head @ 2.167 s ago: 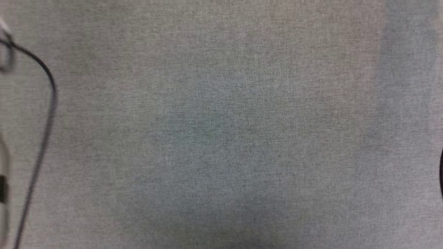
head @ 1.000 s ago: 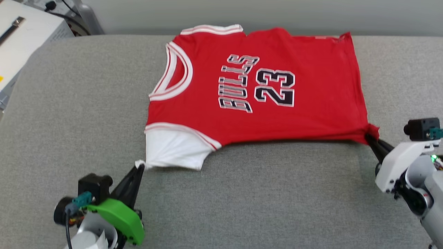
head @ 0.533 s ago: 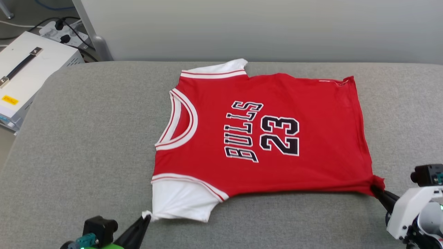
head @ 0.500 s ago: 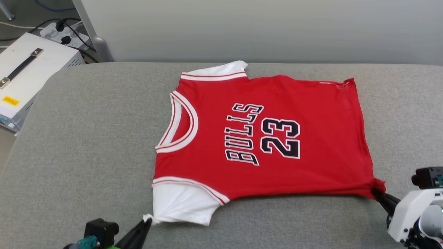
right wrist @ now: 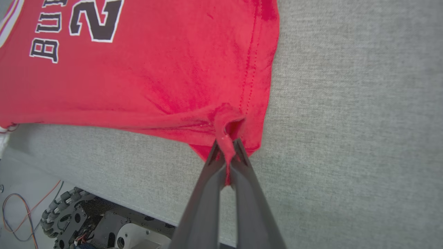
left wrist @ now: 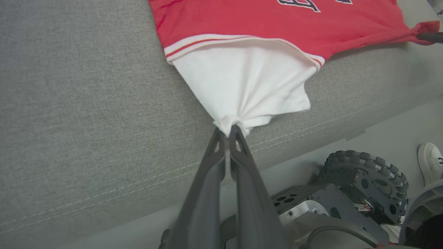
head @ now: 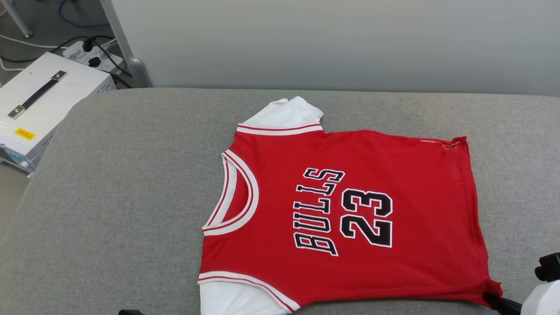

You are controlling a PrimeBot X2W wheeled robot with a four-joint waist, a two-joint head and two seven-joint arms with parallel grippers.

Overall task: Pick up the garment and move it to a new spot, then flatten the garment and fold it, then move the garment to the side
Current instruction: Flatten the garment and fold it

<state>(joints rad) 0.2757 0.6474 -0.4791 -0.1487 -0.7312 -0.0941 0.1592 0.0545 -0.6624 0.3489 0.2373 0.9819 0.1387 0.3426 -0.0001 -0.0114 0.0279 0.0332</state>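
The garment (head: 350, 210), a red jersey with black "BULLS 23" lettering and white sleeves, lies spread flat with its front up on the grey cushioned surface (head: 122, 197), collar to the left. My left gripper (left wrist: 227, 130) is shut on the tip of the near white sleeve (left wrist: 242, 83), close to the surface's front edge. My right gripper (right wrist: 226, 144) is shut on the bunched near hem corner of the garment (right wrist: 155, 69). In the head view the right gripper's fingers (head: 503, 304) show at the lower right corner.
A white box with a black handle (head: 48, 100) stands off the surface's left side, with a power strip and cables (head: 92, 52) behind it. A grey wall (head: 332, 43) runs along the far edge. The robot's wheeled base (left wrist: 360, 186) and a person's white shoe (left wrist: 431, 162) are below the front edge.
The head camera has tilted, so the garment now sits lower in its view and the left gripper has slid almost entirely off the bottom edge. Both grips have held.
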